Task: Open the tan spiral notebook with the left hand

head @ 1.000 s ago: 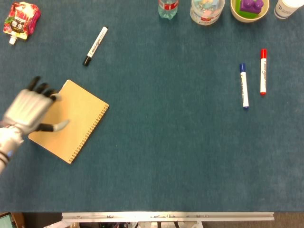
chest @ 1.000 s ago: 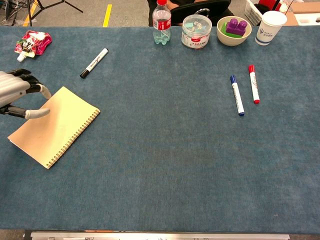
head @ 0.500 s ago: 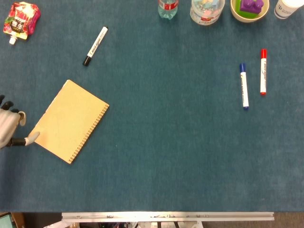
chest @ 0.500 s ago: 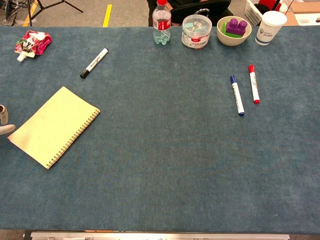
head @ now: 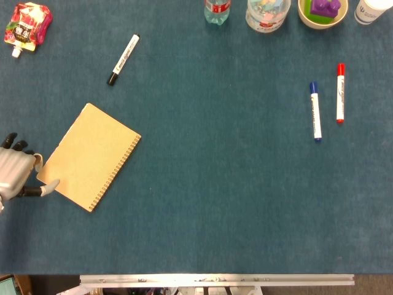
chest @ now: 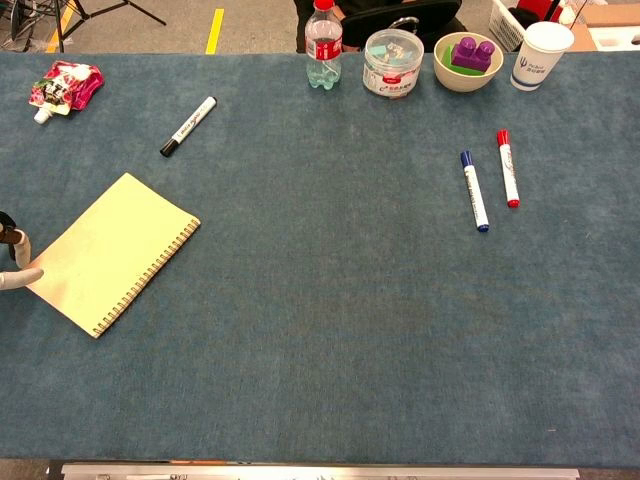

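Note:
The tan spiral notebook lies closed and flat on the blue table, its wire spiral along the lower right edge; the chest view shows the notebook at the left too. My left hand sits at the far left edge of the head view, just beside the notebook's left corner. Its thumb tip touches that corner, and the dark fingertips are spread, holding nothing. In the chest view only the fingertips of the left hand show at the frame edge. The right hand is out of both views.
A black marker lies above the notebook, a pink pouch at the far left corner. Blue and red markers lie to the right. A bottle, a clear jar, a bowl and a cup line the far edge.
The left hand came down from above the notebook cover and drew back to the left frame edge, then came slightly right again, its thumb now at the notebook's left corner. The notebook stays closed.

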You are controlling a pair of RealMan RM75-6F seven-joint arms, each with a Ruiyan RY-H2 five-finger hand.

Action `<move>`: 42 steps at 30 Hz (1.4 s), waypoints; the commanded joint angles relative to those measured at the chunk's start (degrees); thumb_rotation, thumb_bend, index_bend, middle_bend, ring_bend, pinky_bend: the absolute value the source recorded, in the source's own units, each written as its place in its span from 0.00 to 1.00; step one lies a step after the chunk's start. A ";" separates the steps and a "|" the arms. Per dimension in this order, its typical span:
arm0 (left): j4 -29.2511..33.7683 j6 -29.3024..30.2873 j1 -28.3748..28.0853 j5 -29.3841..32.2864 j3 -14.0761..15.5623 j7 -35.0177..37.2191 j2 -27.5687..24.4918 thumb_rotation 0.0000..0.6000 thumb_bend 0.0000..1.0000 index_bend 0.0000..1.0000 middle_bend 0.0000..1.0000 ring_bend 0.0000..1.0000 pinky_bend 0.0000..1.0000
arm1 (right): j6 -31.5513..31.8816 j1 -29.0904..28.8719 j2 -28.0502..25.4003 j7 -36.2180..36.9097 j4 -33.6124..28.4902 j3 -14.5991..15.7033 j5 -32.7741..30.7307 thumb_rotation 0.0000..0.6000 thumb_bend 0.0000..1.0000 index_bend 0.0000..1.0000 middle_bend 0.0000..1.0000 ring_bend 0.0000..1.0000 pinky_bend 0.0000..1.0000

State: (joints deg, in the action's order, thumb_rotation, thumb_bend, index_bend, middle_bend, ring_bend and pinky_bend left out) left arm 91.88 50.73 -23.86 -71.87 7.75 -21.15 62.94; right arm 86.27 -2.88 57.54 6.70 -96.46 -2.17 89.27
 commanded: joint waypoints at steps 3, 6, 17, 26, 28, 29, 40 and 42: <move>1.56 -1.31 -0.28 -0.16 0.30 1.44 -0.64 0.00 0.21 0.40 0.35 0.15 0.00 | 0.33 0.19 -0.12 0.33 0.18 0.03 0.11 1.00 0.23 0.24 0.27 0.15 0.27; 2.75 -2.18 -0.59 -0.39 0.78 1.44 -1.51 0.00 0.21 0.40 0.35 0.15 0.00 | 0.41 0.26 -0.07 0.54 0.39 0.05 0.12 1.00 0.23 0.24 0.27 0.15 0.27; 10.50 -3.14 -1.40 -4.82 2.36 2.77 -4.95 0.00 0.21 0.39 0.35 0.15 0.00 | 0.92 0.58 0.13 1.38 1.03 0.14 0.30 1.00 0.23 0.24 0.27 0.15 0.27; 13.65 -2.21 -2.76 -5.92 1.32 1.09 -7.43 0.00 0.21 0.35 0.32 0.15 0.00 | 1.46 0.94 0.12 2.66 1.93 0.15 0.31 1.00 0.23 0.24 0.27 0.15 0.27; 14.23 -0.97 -2.88 -4.81 0.33 0.38 -8.38 0.00 0.21 0.35 0.31 0.15 0.00 | 1.48 1.02 0.19 3.03 2.22 0.16 0.22 1.00 0.23 0.24 0.27 0.15 0.27; 14.48 -0.44 -2.92 -4.43 -0.09 0.18 -8.71 0.00 0.21 0.35 0.31 0.15 0.00 | 1.47 1.03 0.23 3.18 2.34 0.17 0.20 1.00 0.23 0.24 0.27 0.15 0.27; 10.03 4.19 -5.25 -17.34 -3.90 14.16 -4.26 0.00 0.21 0.32 0.27 0.14 0.00 | 0.53 0.40 0.98 3.28 2.87 0.09 0.33 1.00 0.23 0.24 0.27 0.15 0.27; 8.58 3.05 -6.55 -18.74 -4.14 15.85 -3.05 0.00 0.21 0.29 0.24 0.11 0.00 | 0.39 0.32 0.96 3.08 2.74 0.07 0.27 1.00 0.23 0.24 0.27 0.15 0.27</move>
State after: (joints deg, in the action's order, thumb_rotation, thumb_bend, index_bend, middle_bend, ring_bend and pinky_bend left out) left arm 103.29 54.18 -28.60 -87.06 4.36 -9.13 57.42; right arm 86.68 -2.55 58.50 9.78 -93.72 -2.10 89.55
